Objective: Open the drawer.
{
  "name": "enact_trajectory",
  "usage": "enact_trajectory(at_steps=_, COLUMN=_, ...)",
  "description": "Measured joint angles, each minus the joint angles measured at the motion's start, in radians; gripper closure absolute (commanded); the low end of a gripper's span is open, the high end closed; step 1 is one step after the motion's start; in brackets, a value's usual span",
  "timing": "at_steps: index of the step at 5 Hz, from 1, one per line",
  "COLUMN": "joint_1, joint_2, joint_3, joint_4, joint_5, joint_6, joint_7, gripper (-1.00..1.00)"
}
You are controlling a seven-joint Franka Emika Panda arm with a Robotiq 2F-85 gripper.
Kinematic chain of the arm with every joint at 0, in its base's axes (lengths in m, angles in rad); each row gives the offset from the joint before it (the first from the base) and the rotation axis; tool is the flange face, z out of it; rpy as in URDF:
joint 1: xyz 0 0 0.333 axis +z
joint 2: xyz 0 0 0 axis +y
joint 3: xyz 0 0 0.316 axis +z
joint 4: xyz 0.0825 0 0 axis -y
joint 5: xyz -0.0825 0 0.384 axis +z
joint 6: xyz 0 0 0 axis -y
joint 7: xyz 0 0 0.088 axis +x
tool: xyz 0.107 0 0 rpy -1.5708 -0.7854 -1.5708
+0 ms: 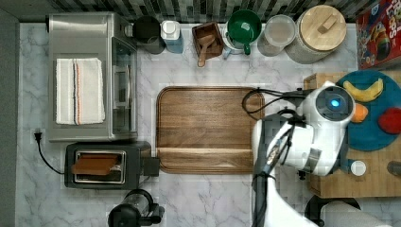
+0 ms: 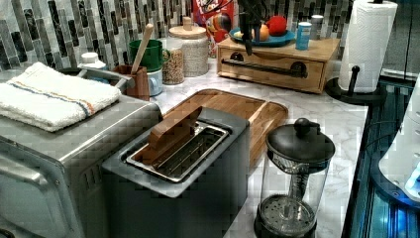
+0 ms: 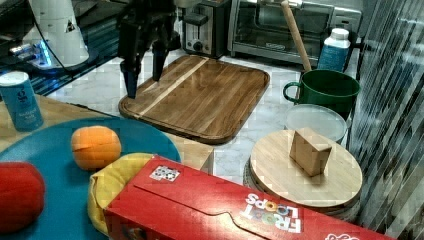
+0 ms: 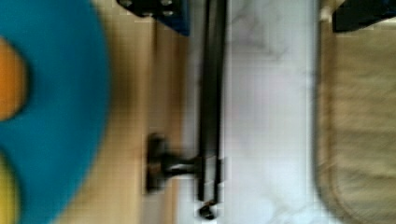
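Marble counter (image 1: 213, 198) under mosaic-tile backsplash (image 2: 64, 25)

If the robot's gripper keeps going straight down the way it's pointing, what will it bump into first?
Probably the long thin black bar handle on the light bamboo-wood drawer. The gripper points downward with open fingers, and the wrist view shows the bar between them. Depth is unclear; it might instead meet the white marble counter beside it.

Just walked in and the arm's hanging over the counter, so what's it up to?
The arm's hand hangs open above the front of the wooden stand, fingers pointing down towards the black bar handle of the drawer. It isn't gripping the handle yet, and the drawer looks shut. A blue plate of fruit sits on top of the stand.
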Motion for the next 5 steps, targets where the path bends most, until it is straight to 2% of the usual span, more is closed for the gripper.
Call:
enact_trajectory(at_steps=2, joint_1=-0.018, joint_2=0.003, joint_3=-0.022, joint_4=0.000, joint_5=0.000, joint_6=0.053, joint_7=0.006, gripper=-1.00)
enact_trajectory(at_steps=5, joint_1=-0.012, joint_2=0.060, joint_3=0.008, joint_4=0.000, joint_5=0.011, joint_6=0.146, joint_7=0.019, gripper=-1.00)
